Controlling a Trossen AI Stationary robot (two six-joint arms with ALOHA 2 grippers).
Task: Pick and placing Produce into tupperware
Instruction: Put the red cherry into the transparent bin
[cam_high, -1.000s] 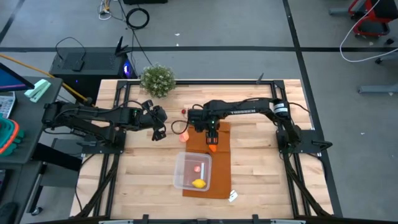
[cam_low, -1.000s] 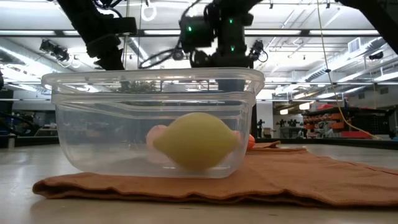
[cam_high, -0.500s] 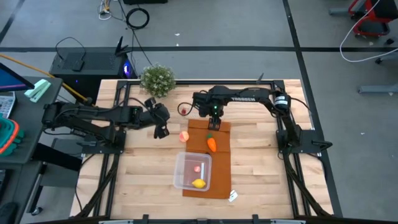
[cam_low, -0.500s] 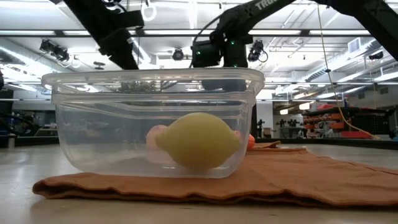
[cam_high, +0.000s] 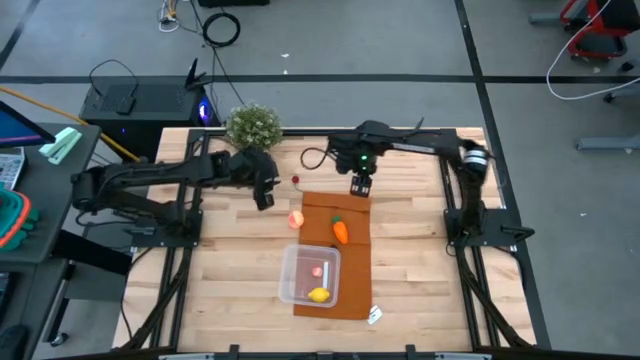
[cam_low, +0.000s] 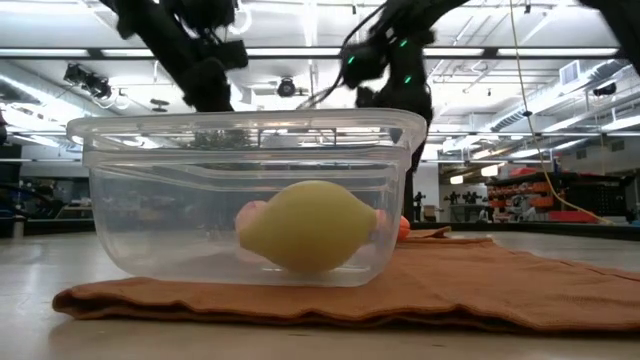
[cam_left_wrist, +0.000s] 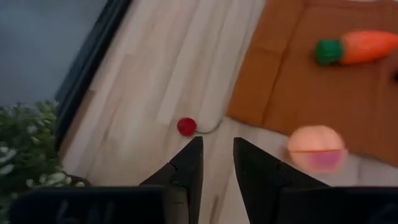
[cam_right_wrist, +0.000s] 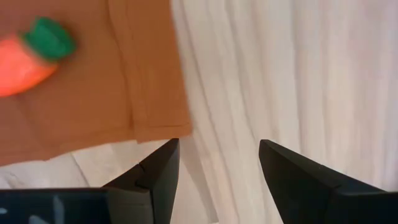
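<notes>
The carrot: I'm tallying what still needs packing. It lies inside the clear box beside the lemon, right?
Not quite. The carrot lies outside the tupperware, on the brown mat; the high view shows it. The lemon is in the box, with a pink piece beside it.

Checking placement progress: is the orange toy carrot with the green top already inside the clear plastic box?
No, the orange toy carrot lies on the brown-orange mat beyond the clear plastic box, which holds only a yellow lemon and a pink piece.
</notes>
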